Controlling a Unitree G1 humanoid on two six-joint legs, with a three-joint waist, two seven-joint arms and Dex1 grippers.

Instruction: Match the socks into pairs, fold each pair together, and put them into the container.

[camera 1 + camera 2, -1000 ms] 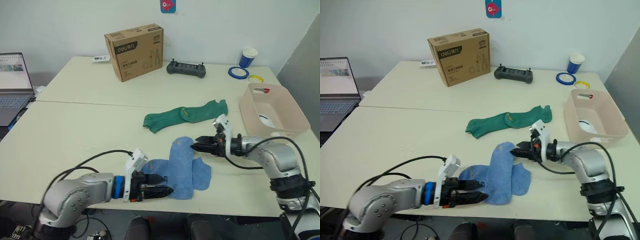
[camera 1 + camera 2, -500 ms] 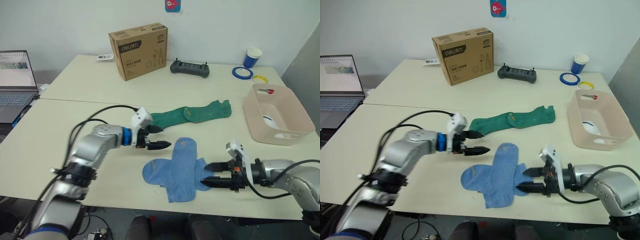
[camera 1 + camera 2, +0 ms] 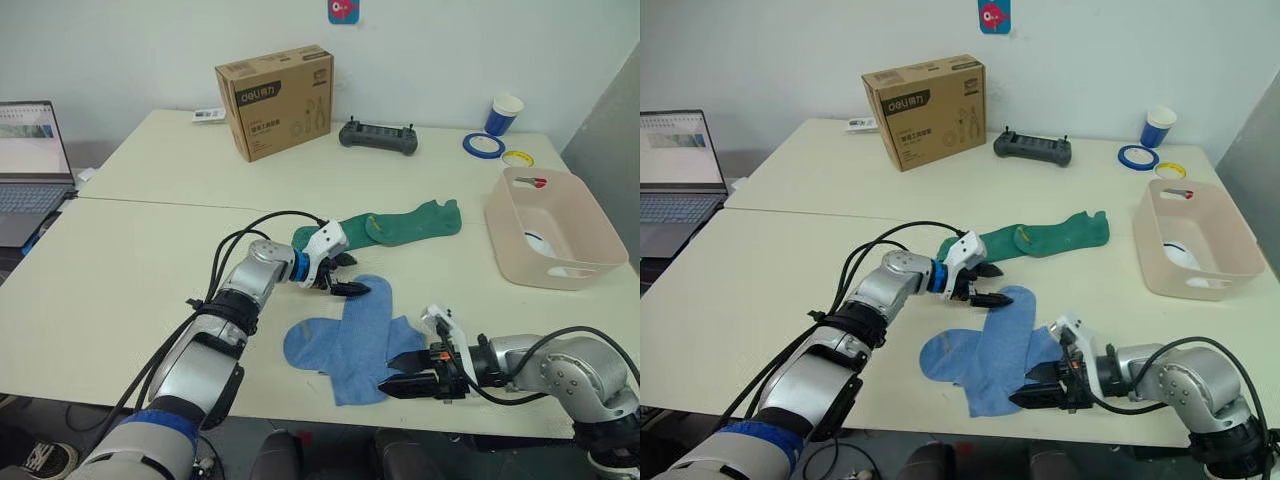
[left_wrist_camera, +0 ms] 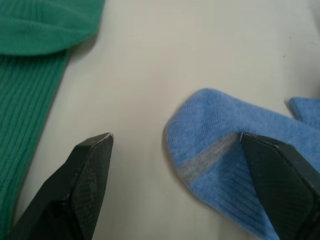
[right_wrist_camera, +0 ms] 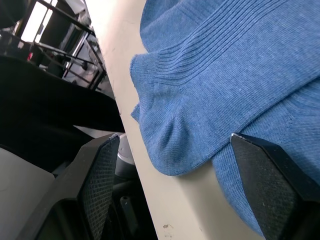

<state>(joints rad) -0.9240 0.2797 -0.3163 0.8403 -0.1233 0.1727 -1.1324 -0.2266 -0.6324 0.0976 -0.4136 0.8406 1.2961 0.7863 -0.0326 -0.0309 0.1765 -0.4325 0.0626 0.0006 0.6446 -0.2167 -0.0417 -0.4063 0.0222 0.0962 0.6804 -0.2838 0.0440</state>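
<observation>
Near the front edge of the tabletop (image 3: 130,290) the two light blue socks (image 3: 350,335) lie crossed, with the left claw (image 3: 343,273) spread wide over the far toe end and the right claw (image 3: 400,373) spread at the near end, neither pinching cloth yet. If either closes too shallow it may catch only one layer and drag the pair apart, or nudge the near end off the edge. Dark green socks (image 3: 385,226) and the container (image 3: 548,238) sit well apart.
</observation>
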